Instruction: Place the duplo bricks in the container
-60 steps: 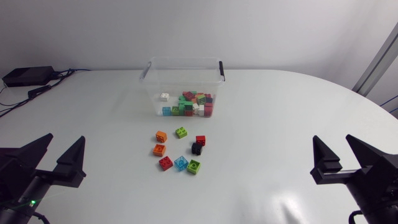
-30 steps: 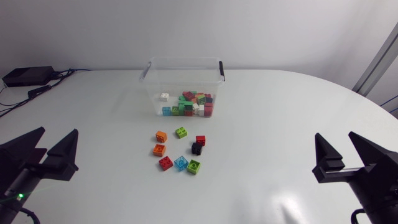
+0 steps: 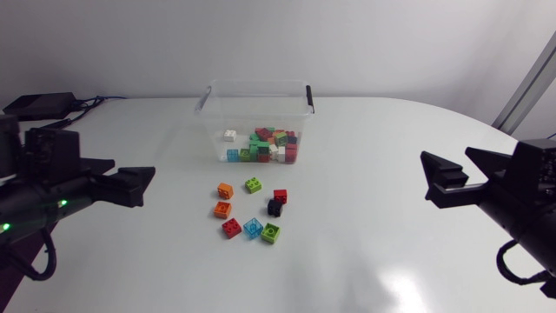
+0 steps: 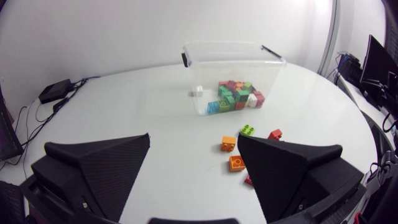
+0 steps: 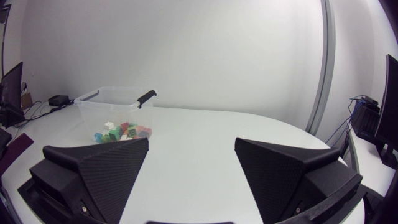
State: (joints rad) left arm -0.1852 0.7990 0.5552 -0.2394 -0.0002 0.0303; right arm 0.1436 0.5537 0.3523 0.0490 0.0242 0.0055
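The left end effector (image 3: 130, 184) has swung up from the near left corner of the table (image 3: 373, 130) and now points across it toward the loose duplo bricks (image 3: 252, 210). The right end effector (image 3: 447, 174) has risen and edged inward, away from the near edge.

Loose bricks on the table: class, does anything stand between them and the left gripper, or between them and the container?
Nothing visible does. Only bare table lies between the open left gripper and the loose bricks. Another bare strip of table separates those bricks from the container.
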